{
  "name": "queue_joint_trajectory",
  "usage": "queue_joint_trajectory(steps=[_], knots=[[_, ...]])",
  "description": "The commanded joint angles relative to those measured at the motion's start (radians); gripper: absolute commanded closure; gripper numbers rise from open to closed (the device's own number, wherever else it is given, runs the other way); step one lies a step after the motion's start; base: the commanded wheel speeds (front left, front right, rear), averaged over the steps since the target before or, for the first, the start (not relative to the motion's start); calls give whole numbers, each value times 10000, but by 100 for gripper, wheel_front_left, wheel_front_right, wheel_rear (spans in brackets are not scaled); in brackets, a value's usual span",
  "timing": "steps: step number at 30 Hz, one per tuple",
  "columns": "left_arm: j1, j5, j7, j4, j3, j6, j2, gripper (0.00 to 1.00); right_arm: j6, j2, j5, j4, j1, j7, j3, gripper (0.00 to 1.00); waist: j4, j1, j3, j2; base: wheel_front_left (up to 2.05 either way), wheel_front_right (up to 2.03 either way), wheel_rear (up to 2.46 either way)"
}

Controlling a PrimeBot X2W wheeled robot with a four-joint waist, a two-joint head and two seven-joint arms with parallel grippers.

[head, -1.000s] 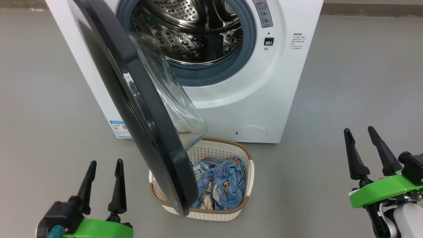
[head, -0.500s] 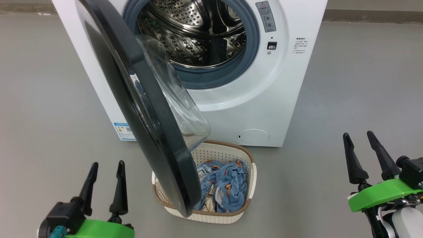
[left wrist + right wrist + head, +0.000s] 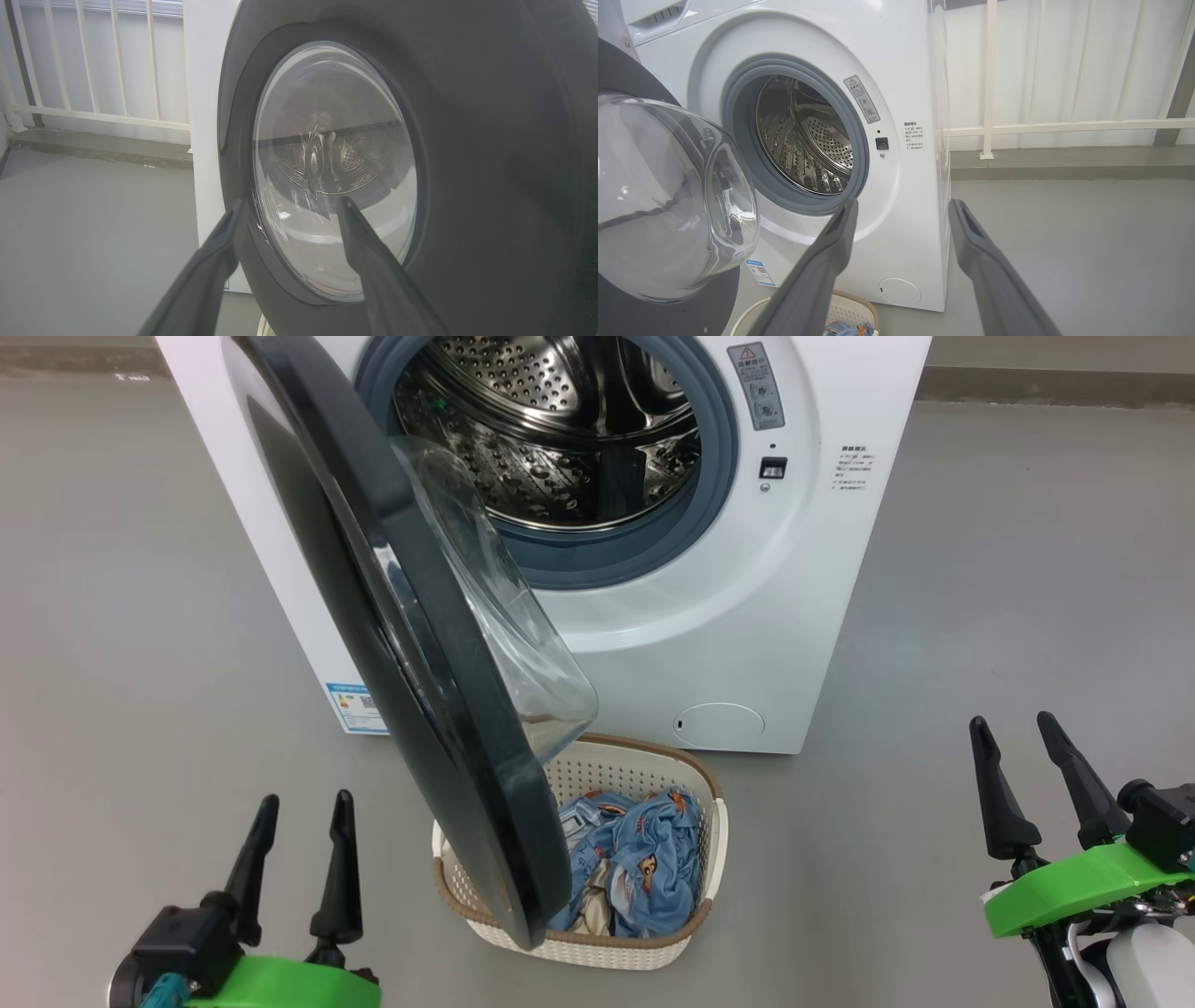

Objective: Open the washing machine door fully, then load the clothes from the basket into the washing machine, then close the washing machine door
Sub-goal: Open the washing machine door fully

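Left gripper (image 3: 305,796): fingers spread fully, holding nothing, low at near left. Right gripper (image 3: 1011,719): same spread, holding nothing, near right, well apart from everything.

Basket (image 3: 653,743) sits on the floor (image 3: 112,616) between them, just in front of the washer (image 3: 822,569). Clothes (image 3: 644,859) are piled inside.

Door (image 3: 392,644) is partly open, hinged on the washer's left. It shows almost edge-on in the head view, its free edge toward the robot. Its lower rim overhangs the basket's left side. Touching or just above, can't tell.

Key relation: the door lies up and right of the left gripper, and the left wrist view looks straight at its outer face at close range. The left arm is nearer. The right arm is on the glass-bowl side but far off.

My read: door step isn't finished, it needs more swing to the left. The floor left of the washer is open, so there's room. Risk: reaching for clothes now means working under the rim.

Drum (image 3: 560,429) is open, no cloth seen inside. Railing (image 3: 1064,126) behind.
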Motion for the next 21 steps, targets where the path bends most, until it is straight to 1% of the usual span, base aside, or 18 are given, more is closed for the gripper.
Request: queue_joint_trajectory(steps=[1, 6, 7, 8, 9, 15, 21], knots=[[-172, 53, -59, -174, 281, -35, 154, 0, 58, -116, -110, -184, -93, -122, 148, 0, -4, 0, 0, -1, 0, 0, 0], [-185, -57, -59, -270, 334, -35, 133, 0, 58, -97, -105, -152, -102, -122, 123, 0, -9, 0, 11, -1, 0, 0, 0], [-186, -74, -59, -280, 330, -35, 131, 17, 58, -94, -102, -138, -107, -122, 121, 0, -10, 0, 14, -1, 0, 0, 0], [-190, -93, -59, -298, 322, -35, 130, 56, 58, -91, -100, -127, -113, -122, 119, 0, -12, 0, 17, -1, 0, 0, 0], [-195, -117, -59, -327, 307, -35, 134, 100, 58, -87, -97, -119, -119, -122, 119, 0, -13, 0, 19, -1, 0, 0, 0], [-257, -220, -59, -859, 204, -35, 183, 100, 58, -56, -99, -93, -109, -122, 112, 0, -4, 0, 26, -1, 0, 0, 0], [-342, -50, -59, -2088, 1, -35, 111, 100, 58, -41, -70, -58, -103, -122, 162, 0, 11, 0, 34, -1, 0, 0, 0]])
